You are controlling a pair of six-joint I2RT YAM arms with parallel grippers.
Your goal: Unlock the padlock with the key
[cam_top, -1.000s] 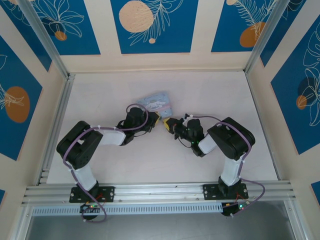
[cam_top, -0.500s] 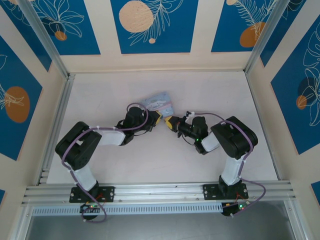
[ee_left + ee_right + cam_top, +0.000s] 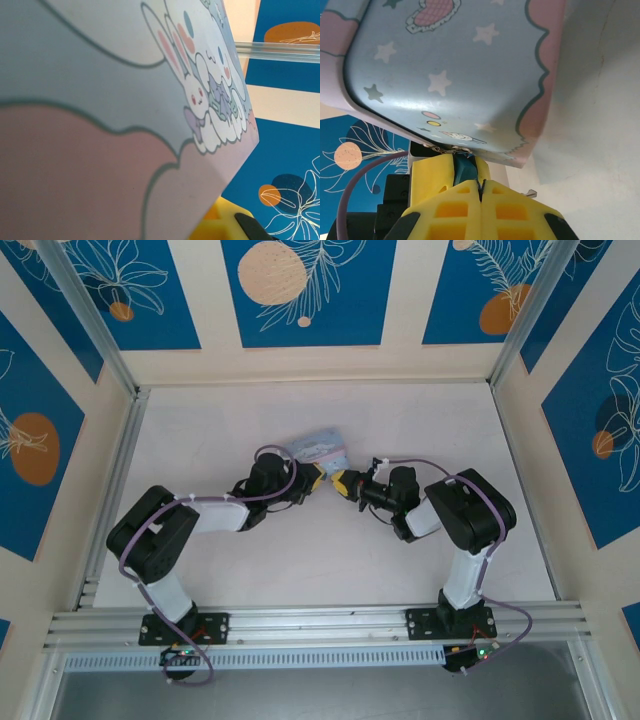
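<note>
We see the left end effector (image 3: 315, 478) clamped on the padlock (image 3: 465, 168). The dark blue-grey body is pinched between its yellow fingers (image 3: 433, 173), hard against the edge of the cartoon-printed tin (image 3: 455, 75). The right end effector (image 3: 481, 187) has its fingers pressed together, with the padlock just ahead of its tips and very nearly touching them. We cannot tell whether the key sits between those fingers.
</note>
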